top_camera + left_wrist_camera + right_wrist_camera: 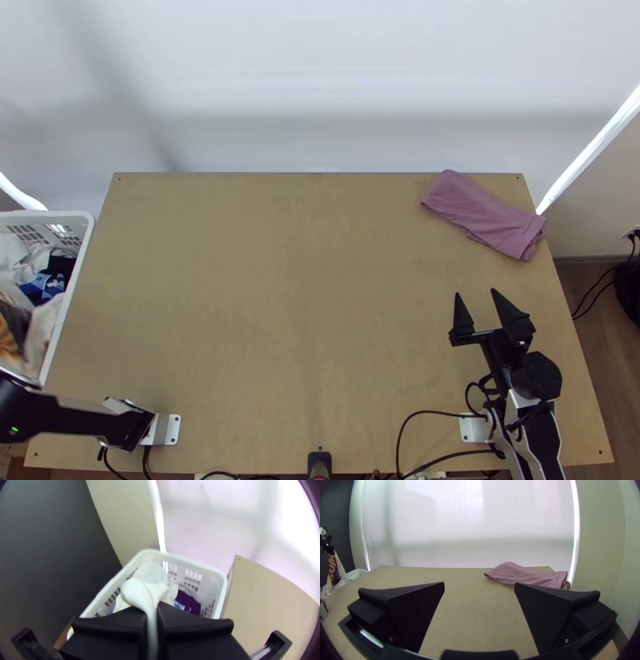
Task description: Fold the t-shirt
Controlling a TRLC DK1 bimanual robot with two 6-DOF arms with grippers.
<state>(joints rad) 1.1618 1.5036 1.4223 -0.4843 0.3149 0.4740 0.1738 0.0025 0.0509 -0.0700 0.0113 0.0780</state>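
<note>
So the left gripper (152,608) is pinching a white shirt (141,593) with its fingers squeezed together, and the shirt is dangling over the basket (208,569) beside the desk's (304,320) left edge. The right gripper (475,294) is hanging wide open, gripping nothing, with loads of moving room stretching toward that edge. The folded pink cloth (486,214) is lying by the far right corner, poking slightly past the edge.
</note>
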